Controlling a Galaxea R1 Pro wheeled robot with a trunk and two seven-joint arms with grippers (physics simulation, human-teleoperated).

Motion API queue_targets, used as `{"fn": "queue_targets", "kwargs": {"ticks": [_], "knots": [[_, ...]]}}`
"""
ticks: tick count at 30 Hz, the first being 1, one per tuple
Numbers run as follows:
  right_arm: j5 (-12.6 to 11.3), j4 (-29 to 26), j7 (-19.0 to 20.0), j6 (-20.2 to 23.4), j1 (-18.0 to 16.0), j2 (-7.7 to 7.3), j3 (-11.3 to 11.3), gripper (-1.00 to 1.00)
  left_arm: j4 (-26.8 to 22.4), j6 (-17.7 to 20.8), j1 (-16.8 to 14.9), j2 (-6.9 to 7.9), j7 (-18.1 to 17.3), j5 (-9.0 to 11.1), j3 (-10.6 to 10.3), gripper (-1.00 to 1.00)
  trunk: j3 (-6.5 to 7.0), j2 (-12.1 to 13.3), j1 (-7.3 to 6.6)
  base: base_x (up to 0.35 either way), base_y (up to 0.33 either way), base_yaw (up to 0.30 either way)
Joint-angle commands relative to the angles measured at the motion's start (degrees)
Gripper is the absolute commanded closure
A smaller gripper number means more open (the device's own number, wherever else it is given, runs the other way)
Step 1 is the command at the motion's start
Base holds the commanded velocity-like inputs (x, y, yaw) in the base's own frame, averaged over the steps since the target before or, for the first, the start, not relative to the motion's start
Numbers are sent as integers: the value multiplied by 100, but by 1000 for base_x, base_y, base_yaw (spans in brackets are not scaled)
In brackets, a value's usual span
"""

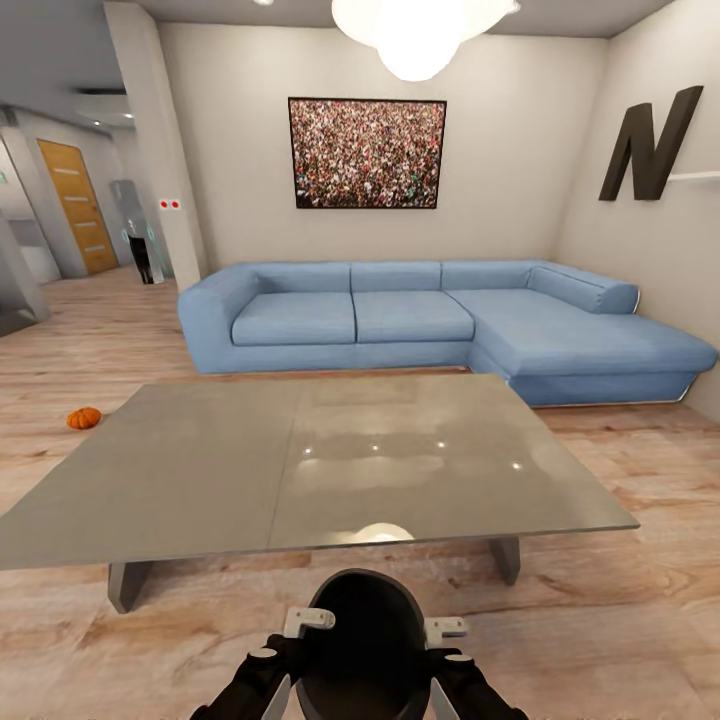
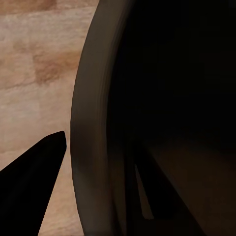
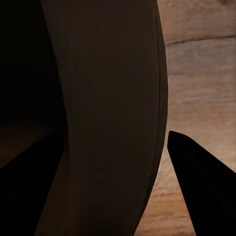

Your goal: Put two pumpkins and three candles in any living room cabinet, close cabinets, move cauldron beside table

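A black cauldron (image 1: 365,640) hangs between my two arms, just in front of the near edge of the grey low table (image 1: 200,470). My left gripper (image 1: 290,645) grips its left rim and my right gripper (image 1: 445,645) its right rim. In the left wrist view the cauldron rim (image 2: 91,123) runs between the fingers of my left gripper (image 2: 98,147), one finger outside and one inside. In the right wrist view the cauldron wall (image 3: 108,98) fills the gap of my right gripper (image 3: 110,140) the same way. One orange pumpkin (image 1: 84,418) lies on the wood floor left of the table. Candles and cabinet are out of view.
A long blue corner sofa (image 1: 420,315) stands behind the table against the pale wall with a framed picture (image 1: 367,152). A pillar (image 1: 160,150) and a hallway with a wooden door (image 1: 78,205) lie at the left. Plank floor surrounds the table.
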Motion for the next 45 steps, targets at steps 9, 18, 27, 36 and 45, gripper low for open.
{"fn": "queue_targets", "kwargs": {"ticks": [9, 18, 27, 36, 45], "knots": [[-221, 10, -54, 15, -6, 7, 77, 100, -16, -64, -2, 1, 66, -53, -56, 100, -167, -365, 196, 0, 0, 0], [-221, 8, -54, 12, -4, 7, 77, 100, -16, -64, -2, 1, 66, -53, -58, 100, -221, -486, 262, 0, 0, 0], [-221, 6, -54, 12, -5, 7, 77, 100, -16, -64, -2, 1, 66, -53, -62, 100, -221, -486, 262, 0, 0, 0], [-221, 5, -54, 12, -6, 7, 77, 100, -16, -64, -2, 1, 66, -53, -63, 100, -221, -486, 262, 17, 0, 0], [-221, 5, -54, 12, -6, 7, 77, 100, -16, -64, -2, 1, 66, -53, -63, 100, -221, -486, 262, 86, 0, 0]]}}
